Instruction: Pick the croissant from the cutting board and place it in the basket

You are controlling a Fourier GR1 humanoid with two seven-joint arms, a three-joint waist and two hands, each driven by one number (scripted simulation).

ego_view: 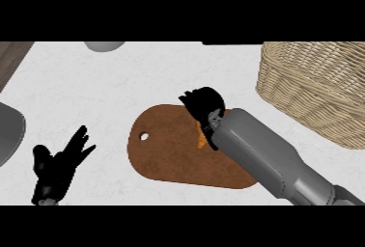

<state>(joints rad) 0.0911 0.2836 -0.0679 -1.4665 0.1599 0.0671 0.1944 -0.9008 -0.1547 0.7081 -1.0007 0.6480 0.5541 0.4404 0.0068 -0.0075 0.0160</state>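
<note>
A brown wooden cutting board (pixel 167 154) with a small hole lies at the counter's middle. My right hand (pixel 203 103) hangs over the board's far right part, fingers curled downward. Only an orange sliver of the croissant (pixel 202 140) shows beside my wrist; the hand and forearm hide the rest, so I cannot see whether the fingers hold it. The woven wicker basket (pixel 321 87) stands at the upper right, a short way right of that hand. My left hand (pixel 57 164) rests open at the lower left, fingers up, away from the board.
A grey rounded object (pixel 8 132) pokes in at the left edge, and another grey item (pixel 105 46) sits at the top. A dark wood strip (pixel 13 55) runs along the upper left corner. White counter lies between board and basket.
</note>
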